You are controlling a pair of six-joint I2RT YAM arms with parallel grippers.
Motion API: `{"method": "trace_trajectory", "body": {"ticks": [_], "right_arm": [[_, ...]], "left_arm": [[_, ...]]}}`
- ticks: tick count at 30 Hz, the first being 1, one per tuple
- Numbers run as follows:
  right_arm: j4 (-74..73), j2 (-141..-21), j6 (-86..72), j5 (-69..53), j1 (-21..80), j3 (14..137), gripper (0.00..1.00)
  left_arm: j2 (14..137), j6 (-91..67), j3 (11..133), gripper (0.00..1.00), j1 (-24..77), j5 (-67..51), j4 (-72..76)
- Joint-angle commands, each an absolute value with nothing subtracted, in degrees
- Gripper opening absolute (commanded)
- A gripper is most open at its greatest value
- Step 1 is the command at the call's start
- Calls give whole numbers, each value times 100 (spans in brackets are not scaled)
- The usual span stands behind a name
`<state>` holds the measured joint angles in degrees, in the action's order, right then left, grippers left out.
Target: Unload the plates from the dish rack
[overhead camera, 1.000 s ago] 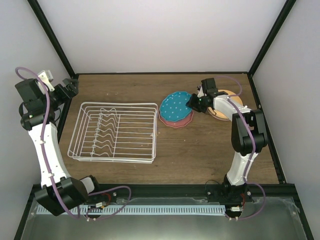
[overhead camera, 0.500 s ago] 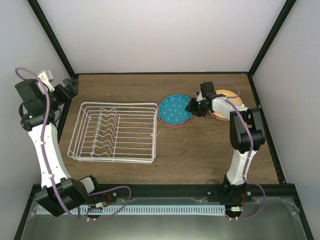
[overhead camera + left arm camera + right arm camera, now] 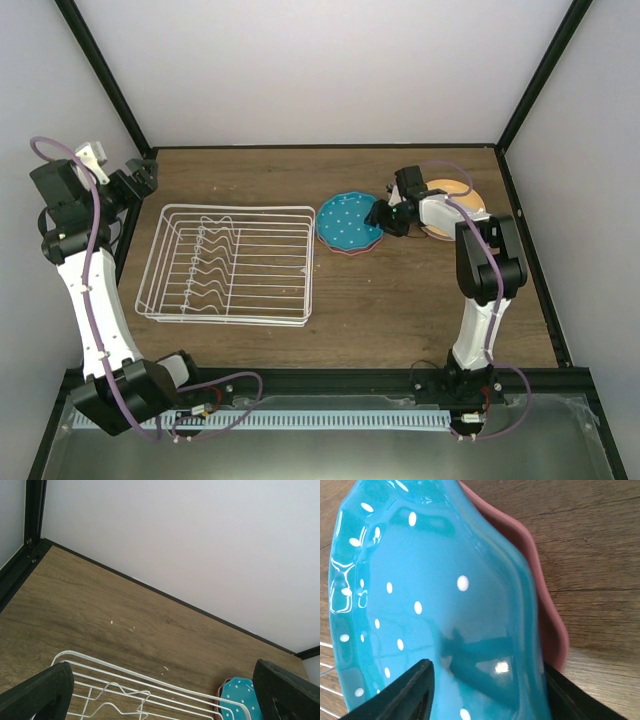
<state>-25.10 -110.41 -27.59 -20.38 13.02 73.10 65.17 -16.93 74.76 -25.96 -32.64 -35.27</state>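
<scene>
Teal dotted plate (image 3: pixel 348 222) has dropped flat onto salmon-red plate (image 3: pixel 347 252). Right end effector (image 3: pixel 383 217) opening, released. Left end effector (image 3: pixel 145 172) open. Dish rack (image 3: pixel 230 262) holds no plates.

The teal-blue plate (image 3: pixel 420 590) is smooth, glossy glaze with bright reflections. The salmon-red plate (image 3: pixel 551 630) looks duller. The dish rack (image 3: pixel 235 207) is white coated wire. The table (image 3: pixel 400 300) is matt, grained wood.

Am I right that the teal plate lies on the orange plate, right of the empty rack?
Not quite: the teal plate lies on a salmon-red plate, as the right wrist view shows. It is right of the empty rack.
</scene>
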Motion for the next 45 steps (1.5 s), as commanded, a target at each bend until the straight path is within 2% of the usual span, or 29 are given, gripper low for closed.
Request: {"method": "trace_trajectory", "body": {"ticks": [1, 12, 14, 15, 16, 34, 41, 45], "right_arm": [[-3435, -11376, -2537, -1316, 1265, 7087, 57], [-3686, -10906, -2572, -1039, 1260, 7407, 78], [-3728, -10890, -2595, -1063, 1261, 7516, 87], [-3748, -10875, -2601, -1069, 1261, 7555, 98], [-3759, -10860, -2615, -1065, 1258, 7592, 100], [-4145, -10680, -2545, -998, 1266, 8387, 100], [-4087, -10582, -2544, -1001, 1261, 8350, 100], [-3639, -10054, -2522, -1034, 1263, 8027, 100]], "left_arm": [[6383, -1714, 7383, 100, -2615, -3361, -3494], [6390, -1806, 7306, 100, -2611, -3434, -3383], [6393, -1815, 7304, 100, -2612, -3432, -3373], [6398, -1817, 7304, 100, -2611, -3440, -3368], [6398, -1811, 7304, 100, -2610, -3439, -3360], [6551, -1809, 7295, 100, -2611, -3462, -3247], [6576, -1804, 7286, 100, -2615, -3458, -3239], [6619, -1627, 7313, 100, -2592, -3747, -3307]]}}
